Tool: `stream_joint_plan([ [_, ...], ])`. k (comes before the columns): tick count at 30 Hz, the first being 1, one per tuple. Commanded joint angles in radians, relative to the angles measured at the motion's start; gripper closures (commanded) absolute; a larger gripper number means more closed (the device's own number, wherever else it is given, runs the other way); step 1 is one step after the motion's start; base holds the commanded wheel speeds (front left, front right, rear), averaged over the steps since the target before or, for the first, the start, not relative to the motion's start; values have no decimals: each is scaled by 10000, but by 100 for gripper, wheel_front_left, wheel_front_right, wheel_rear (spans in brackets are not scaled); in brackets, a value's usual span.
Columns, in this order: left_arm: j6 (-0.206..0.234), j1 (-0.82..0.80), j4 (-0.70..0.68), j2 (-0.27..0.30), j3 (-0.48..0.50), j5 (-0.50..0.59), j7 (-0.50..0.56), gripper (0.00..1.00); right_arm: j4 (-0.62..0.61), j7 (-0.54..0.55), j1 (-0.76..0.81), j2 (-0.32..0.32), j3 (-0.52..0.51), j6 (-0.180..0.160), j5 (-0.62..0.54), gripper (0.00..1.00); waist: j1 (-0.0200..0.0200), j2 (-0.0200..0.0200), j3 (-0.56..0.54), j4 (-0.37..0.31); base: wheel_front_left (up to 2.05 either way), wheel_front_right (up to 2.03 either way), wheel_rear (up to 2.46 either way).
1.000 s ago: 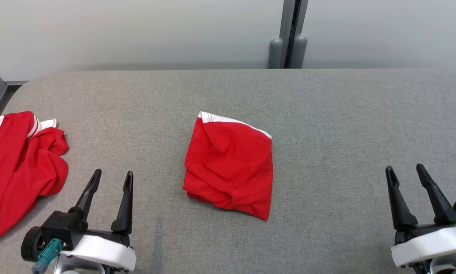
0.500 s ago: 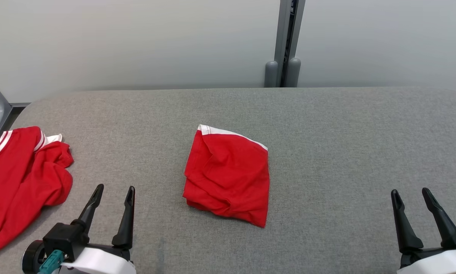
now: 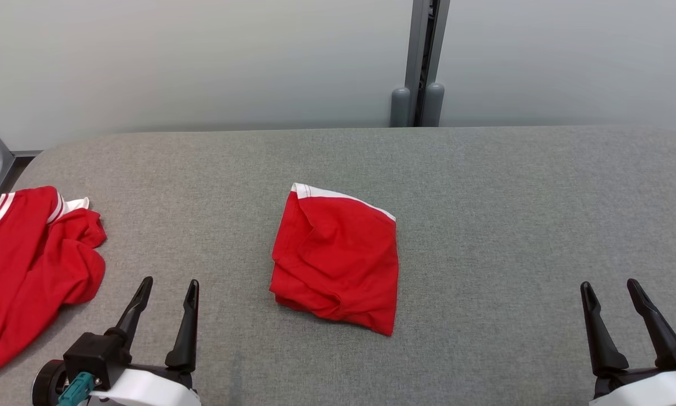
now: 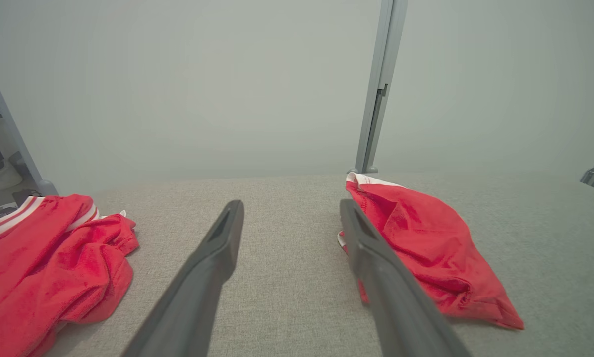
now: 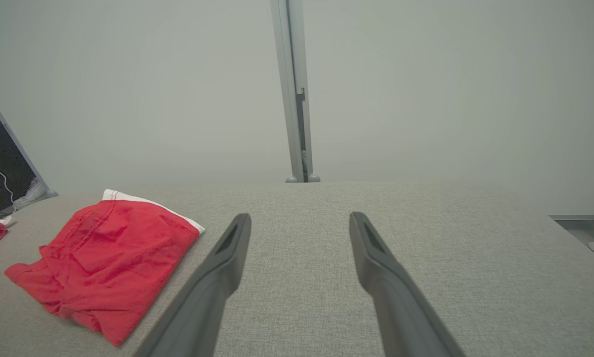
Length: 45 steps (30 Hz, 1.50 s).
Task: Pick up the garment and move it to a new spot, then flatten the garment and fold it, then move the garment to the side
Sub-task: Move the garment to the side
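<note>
Both tools empty, jaws apart; folded garment lies between them

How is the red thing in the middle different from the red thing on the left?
The middle garment is folded into a compact block; the left garment lies crumpled and spread out. The middle garment sits wholly on the grey table; the left garment runs off the head view's edge. Both are red with white trim.

Head cam tilted up — more wall visible; garment, L pincer, R pincer lower in frame.
</note>
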Motion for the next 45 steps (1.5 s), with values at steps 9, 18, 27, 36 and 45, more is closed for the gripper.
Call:
stream_joint_plan([
  [9,125,-215,7,41,-16,-71,-85,0,-107,-11,-21,-52,-76,1,-58,0,0,0,204,68,0,0,0],
  [18,67,-762,-55,-149,-141,-22,-286,0,-64,122,-782,-348,151,1,6,0,0,0,885,481,0,0,0],
  [27,-171,-1791,450,-666,-470,68,-654,0,1619,399,-2360,-838,2103,1,702,0,0,0,1686,1760,0,0,0],
  [36,-334,-2070,766,-1137,-389,104,-888,0,4094,285,-3505,-976,3181,1,1647,0,0,0,2024,2585,0,0,0],
  [45,-445,-2014,753,-1417,-134,285,-914,0,5416,964,-4140,-1278,4485,3,2574,0,0,0,2105,2757,0,0,0],
])
